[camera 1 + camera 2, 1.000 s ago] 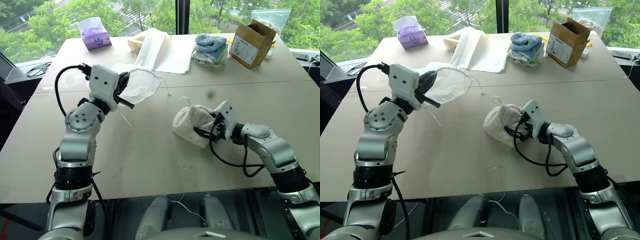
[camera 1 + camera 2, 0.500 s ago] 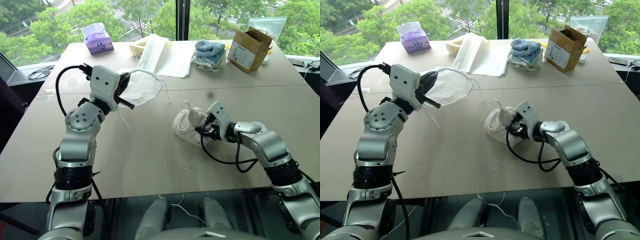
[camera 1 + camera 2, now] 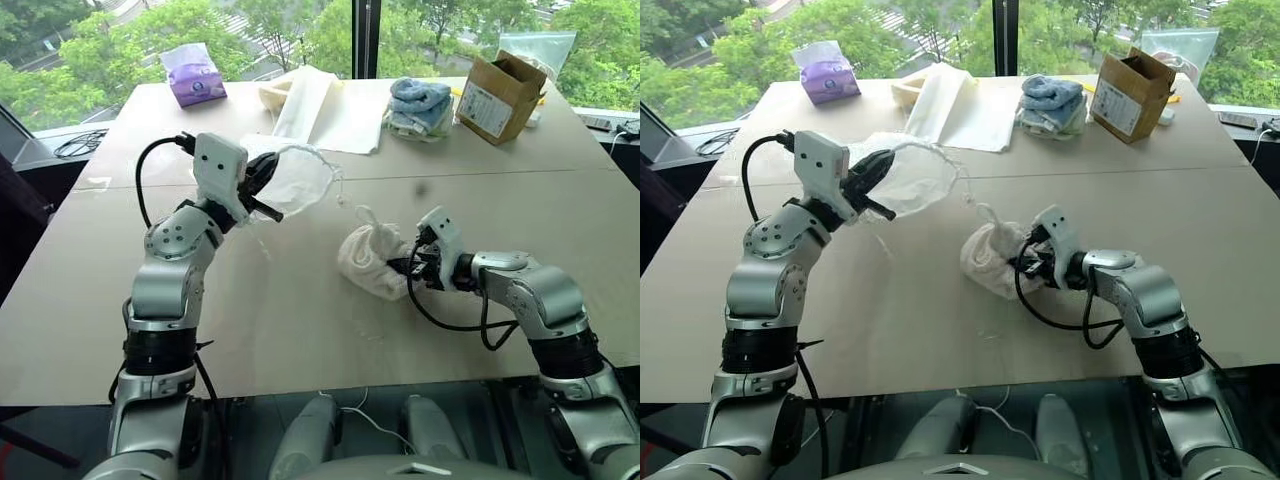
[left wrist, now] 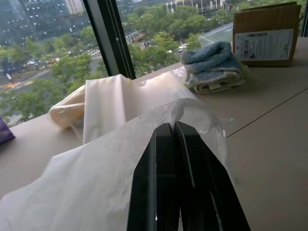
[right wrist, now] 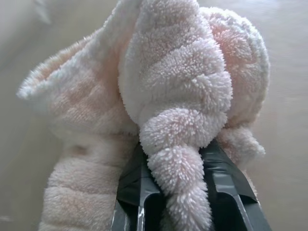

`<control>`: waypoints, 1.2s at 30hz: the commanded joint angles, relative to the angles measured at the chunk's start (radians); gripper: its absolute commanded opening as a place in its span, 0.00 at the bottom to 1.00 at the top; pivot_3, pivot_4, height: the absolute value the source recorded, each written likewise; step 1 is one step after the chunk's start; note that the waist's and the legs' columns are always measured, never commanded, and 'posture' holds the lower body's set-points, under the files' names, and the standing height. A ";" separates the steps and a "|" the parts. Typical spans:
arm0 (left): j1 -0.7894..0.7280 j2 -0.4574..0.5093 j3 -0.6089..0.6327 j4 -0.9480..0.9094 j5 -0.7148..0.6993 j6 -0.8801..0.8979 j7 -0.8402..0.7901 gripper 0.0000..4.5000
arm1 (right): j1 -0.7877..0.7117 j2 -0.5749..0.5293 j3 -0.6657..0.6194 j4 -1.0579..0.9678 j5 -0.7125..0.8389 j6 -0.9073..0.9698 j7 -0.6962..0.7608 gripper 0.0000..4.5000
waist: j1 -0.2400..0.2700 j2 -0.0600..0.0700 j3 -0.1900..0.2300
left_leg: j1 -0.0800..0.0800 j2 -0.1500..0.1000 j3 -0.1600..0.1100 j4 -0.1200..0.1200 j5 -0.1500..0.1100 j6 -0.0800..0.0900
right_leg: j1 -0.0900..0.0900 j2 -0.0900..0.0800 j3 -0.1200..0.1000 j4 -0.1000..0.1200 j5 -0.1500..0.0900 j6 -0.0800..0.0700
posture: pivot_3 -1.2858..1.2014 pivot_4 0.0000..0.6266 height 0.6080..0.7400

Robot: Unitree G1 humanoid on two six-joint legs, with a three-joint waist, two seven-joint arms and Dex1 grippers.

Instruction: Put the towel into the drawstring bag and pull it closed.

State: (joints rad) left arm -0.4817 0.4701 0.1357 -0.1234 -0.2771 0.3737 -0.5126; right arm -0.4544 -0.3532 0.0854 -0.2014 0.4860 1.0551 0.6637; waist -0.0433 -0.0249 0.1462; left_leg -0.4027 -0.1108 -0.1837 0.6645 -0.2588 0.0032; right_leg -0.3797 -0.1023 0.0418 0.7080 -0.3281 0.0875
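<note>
- Your left gripper (image 4: 175,144) has its jaws pressed together on a fold of the drawstring bag (image 3: 295,180), holding it up off the table (image 3: 300,330); your right gripper (image 5: 175,192) has its jaws clamped on a bunched fold of the towel (image 3: 368,262).
- The cream cloth sheet (image 3: 335,110) lies folded and humped up well beyond your left jaws.
- The cardboard box (image 3: 502,92) stands far beyond your right jaws.
- The bag billows out ahead of your left jaws, towards the towel.
- The towel sits crumpled on the table just ahead of your right jaws.
- The stacked blue towels (image 3: 420,105) rest beside the box.
- The purple tissue pack (image 3: 190,75) lies far beyond your left jaws.
</note>
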 commanded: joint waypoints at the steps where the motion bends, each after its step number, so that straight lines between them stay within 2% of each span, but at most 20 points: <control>1: -0.015 0.001 0.024 -0.065 -0.080 0.032 -0.040 0.00 | -0.021 0.018 -0.175 -0.123 0.181 0.011 0.040 0.02 | 0.001 0.002 0.001 | -0.001 0.000 0.000 0.000 0.000 0.000 | -0.001 0.000 0.000 0.000 0.000 0.000 | 0.52 0.24 1.00; 4: -0.017 0.002 0.036 -0.081 -0.149 0.072 -0.076 0.00 | -0.043 0.023 -0.277 -0.176 0.326 0.058 0.030 0.02 | 0.003 0.002 0.001 | -0.002 0.000 -0.001 0.000 0.000 0.000 | 0.000 0.000 -0.002 -0.002 0.000 0.000 | 0.52 0.24 1.00; 8: -0.046 -0.001 0.029 -0.088 -0.228 0.105 -0.132 0.00 | -0.115 0.074 -0.323 -0.169 0.375 0.034 -0.076 0.02 | 0.001 0.003 0.002 | -0.002 0.000 -0.001 0.000 0.000 0.000 | 0.000 0.000 -0.001 -0.003 0.000 0.000 | 0.52 0.24 1.00; 15: -0.082 -0.011 0.011 -0.104 -0.332 0.170 -0.184 0.00 | -0.117 0.088 -0.150 -0.134 0.220 -0.067 -0.160 0.02 | 0.000 0.004 0.002 | -0.002 0.000 -0.001 -0.001 0.000 0.000 | -0.001 0.000 -0.001 -0.004 0.000 0.000 | 0.52 0.24 1.00; 19: -0.100 -0.022 0.005 -0.098 -0.347 0.191 -0.177 0.00 | -0.048 0.004 -0.022 -0.154 0.116 -0.107 -0.140 0.02 | 0.002 0.004 0.002 | -0.002 0.000 -0.001 -0.003 0.000 0.000 | 0.000 0.000 -0.002 -0.006 0.000 0.000 | 0.52 0.24 1.00; 26: -0.091 -0.030 -0.020 -0.105 -0.353 0.205 -0.191 0.00 | -0.042 0.017 -0.022 -0.153 0.101 -0.096 -0.178 0.02 | -0.001 0.004 0.003 | -0.004 0.000 -0.002 -0.003 0.000 0.000 | -0.001 0.000 -0.003 -0.008 0.000 0.000 | 0.52 0.24 1.00; 33: -0.010 -0.002 -0.078 -0.183 -0.379 0.245 -0.256 0.00 | -0.128 0.298 -0.237 -0.057 0.201 -0.026 -0.453 0.02 | -0.001 0.005 0.003 | -0.003 0.001 -0.002 -0.005 0.000 0.000 | -0.001 0.000 -0.003 -0.009 0.000 0.000 | 0.52 0.24 1.00; 36: 0.016 -0.022 -0.100 -0.217 -0.385 0.272 -0.229 0.00 | -0.144 0.371 -0.231 -0.045 0.184 -0.024 -0.525 0.02 | -0.001 0.006 0.003 | -0.003 0.001 -0.002 -0.006 0.000 0.000 | -0.001 0.000 -0.003 -0.009 0.000 0.000 | 0.52 0.24 1.00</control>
State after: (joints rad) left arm -0.4681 0.4548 0.0463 -0.2840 -0.6406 0.6362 -0.7498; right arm -0.5803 0.0023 -0.1371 -0.2260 0.6580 1.0328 0.1722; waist -0.0439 -0.0190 0.1493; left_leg -0.4055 -0.1099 -0.1862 0.6579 -0.2587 0.0031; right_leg -0.3804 -0.1020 0.0386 0.6980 -0.3279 0.0873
